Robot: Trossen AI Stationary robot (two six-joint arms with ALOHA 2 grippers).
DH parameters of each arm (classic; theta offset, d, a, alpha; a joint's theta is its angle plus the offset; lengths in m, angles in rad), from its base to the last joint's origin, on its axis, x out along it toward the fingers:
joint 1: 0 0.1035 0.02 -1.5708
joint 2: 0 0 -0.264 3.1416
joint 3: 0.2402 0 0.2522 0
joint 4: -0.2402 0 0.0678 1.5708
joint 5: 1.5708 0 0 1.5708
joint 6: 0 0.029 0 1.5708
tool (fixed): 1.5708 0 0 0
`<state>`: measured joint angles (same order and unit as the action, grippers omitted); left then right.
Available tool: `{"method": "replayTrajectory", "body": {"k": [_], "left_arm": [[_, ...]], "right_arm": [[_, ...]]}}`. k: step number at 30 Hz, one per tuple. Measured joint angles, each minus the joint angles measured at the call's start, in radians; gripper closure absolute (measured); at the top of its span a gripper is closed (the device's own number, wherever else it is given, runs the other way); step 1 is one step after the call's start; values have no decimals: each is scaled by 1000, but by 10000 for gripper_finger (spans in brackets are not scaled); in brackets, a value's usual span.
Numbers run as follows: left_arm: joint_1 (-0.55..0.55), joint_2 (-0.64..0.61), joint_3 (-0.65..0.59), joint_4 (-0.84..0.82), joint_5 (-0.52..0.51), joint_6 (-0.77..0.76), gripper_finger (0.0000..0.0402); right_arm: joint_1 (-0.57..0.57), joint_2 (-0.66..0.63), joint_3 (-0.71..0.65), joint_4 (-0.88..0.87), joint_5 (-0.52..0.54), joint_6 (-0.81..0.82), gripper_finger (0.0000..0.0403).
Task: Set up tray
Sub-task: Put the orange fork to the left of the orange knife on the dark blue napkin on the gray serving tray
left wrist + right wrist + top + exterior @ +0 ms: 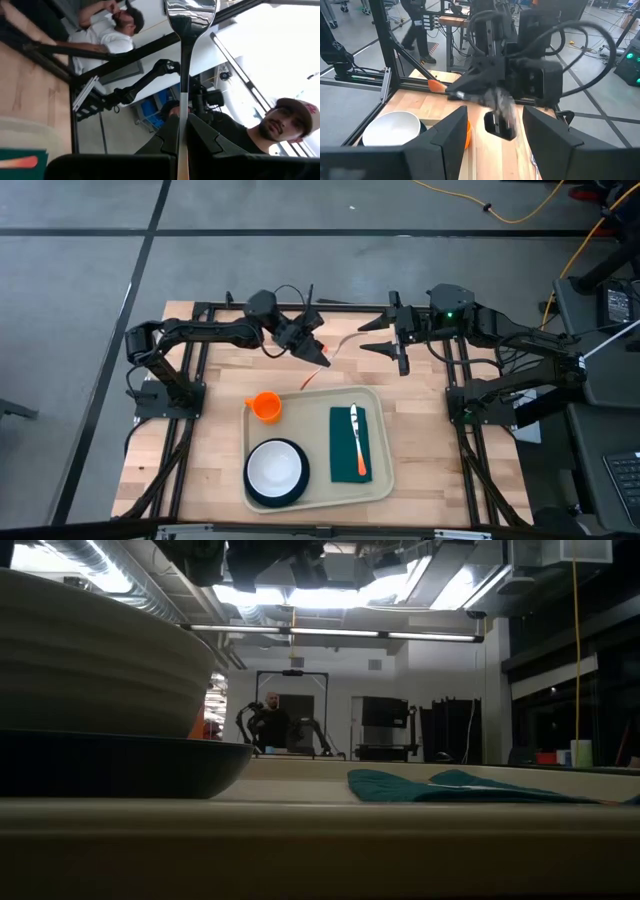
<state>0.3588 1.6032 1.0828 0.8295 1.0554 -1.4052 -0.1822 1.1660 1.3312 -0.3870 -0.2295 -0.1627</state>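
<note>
Lying at about six o'clock from both grippers, the tray carries a white bowl on a dark plate, an orange cup and a green napkin with a knife. The left gripper is clamped on an orange-handled fork; the right gripper stands wide apart, empty, just beside it above the worktop.

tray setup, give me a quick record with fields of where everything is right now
tray: on the wooden table
bowl: white, on a dark plate, tray's near left corner
napkin: dark green, tray's right half
knife: orange handle, lying on the napkin
cup: orange, tray's far left corner
left pincer: shut on an orange-handled utensil, above the table behind the tray
right pincer: open, empty, facing the left one
</note>
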Motion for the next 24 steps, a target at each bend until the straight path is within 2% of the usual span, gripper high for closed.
{"method": "replayTrajectory", "body": {"k": [6,24], "left_arm": [[0,0,0,72,-12,-47,393],[-4,0,0,62,-7,-78,393]], "right_arm": [[0,0,0,0,0,0,206],[0,0,0,1,3,-3,206]]}}
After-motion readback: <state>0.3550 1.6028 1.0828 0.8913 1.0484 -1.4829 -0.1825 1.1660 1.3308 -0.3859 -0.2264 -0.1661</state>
